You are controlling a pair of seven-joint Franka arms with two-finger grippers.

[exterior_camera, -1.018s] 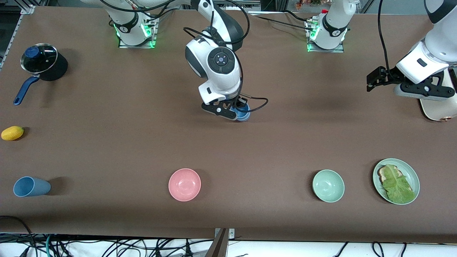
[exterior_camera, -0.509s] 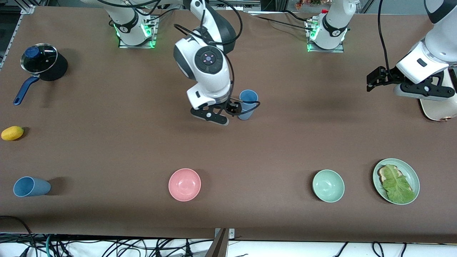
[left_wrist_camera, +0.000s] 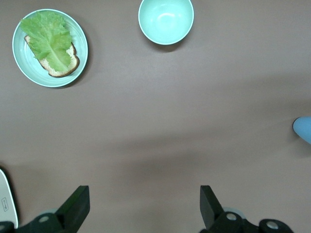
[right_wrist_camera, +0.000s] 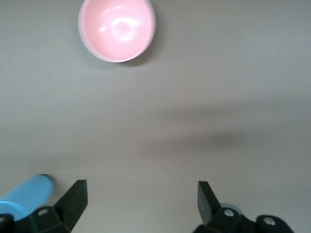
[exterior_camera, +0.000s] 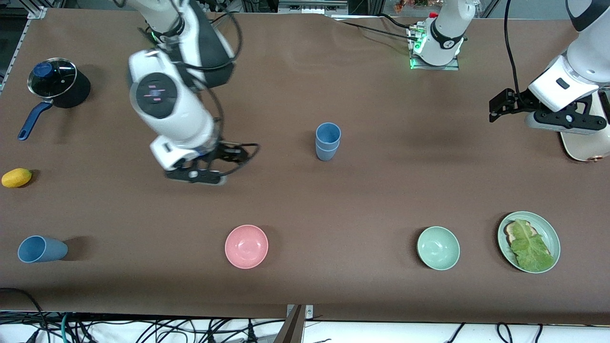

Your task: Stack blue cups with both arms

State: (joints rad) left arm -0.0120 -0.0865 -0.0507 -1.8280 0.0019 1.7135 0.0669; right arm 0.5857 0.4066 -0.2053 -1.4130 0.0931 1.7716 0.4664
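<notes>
Two blue cups [exterior_camera: 328, 141] stand nested in a stack at the middle of the table; the stack also shows at the edge of the left wrist view [left_wrist_camera: 303, 129] and of the right wrist view [right_wrist_camera: 24, 196]. A third blue cup [exterior_camera: 40, 248] lies on its side near the front edge at the right arm's end. My right gripper [exterior_camera: 195, 176] is open and empty over bare table, apart from the stack, toward the right arm's end; its jaws [right_wrist_camera: 141, 206] stand wide. My left gripper [exterior_camera: 567, 120] waits open and empty [left_wrist_camera: 145, 208] at the left arm's end.
A pink bowl [exterior_camera: 246, 246], a pale green bowl [exterior_camera: 438, 247] and a green plate [exterior_camera: 553, 233] with toast and lettuce sit along the front. A lidded black pot [exterior_camera: 57, 85] and a yellow fruit [exterior_camera: 16, 177] are at the right arm's end. A white appliance [exterior_camera: 584, 145] sits under the left arm.
My right gripper, which was shut around the upper cup at the stack, has let go and swung away toward the right arm's end. The stack stays standing. The left arm has not moved.
</notes>
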